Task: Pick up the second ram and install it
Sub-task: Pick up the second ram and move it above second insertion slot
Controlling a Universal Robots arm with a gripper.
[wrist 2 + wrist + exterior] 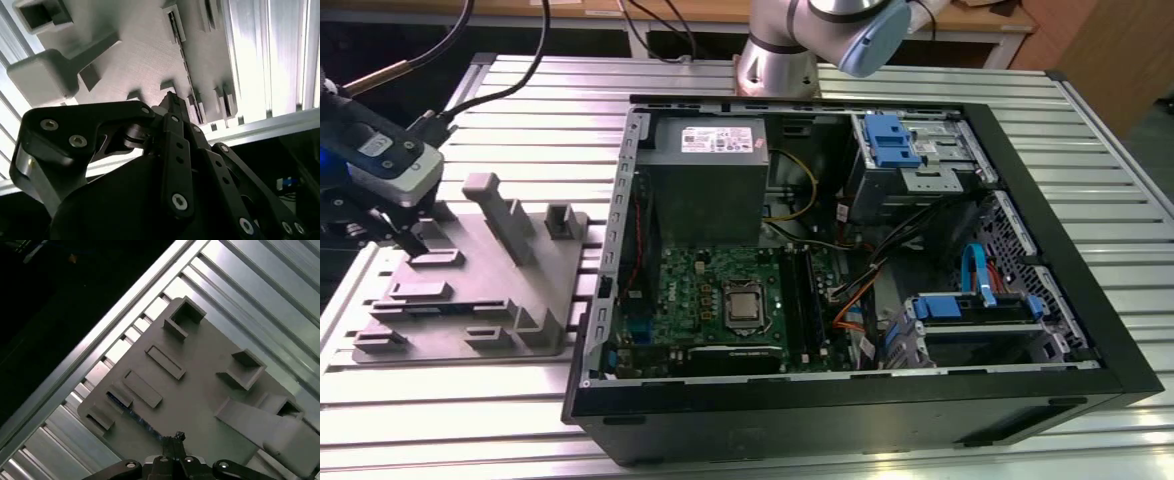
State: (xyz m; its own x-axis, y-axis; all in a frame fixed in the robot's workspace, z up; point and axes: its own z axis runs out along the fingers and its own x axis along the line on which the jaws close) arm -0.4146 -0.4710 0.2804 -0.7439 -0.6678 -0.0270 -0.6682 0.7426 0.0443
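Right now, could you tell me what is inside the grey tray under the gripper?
A thin dark ram stands on edge in slots of the grey tray; its end nearest the gripper is covered by it.

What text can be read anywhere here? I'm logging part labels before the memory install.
White label on the power supply: it carries print, but too small to read.
Motherboard: any markings are too small to read.
Grey tray, in the exterior view and both wrist views: no text on it.
Nothing can be quoted.
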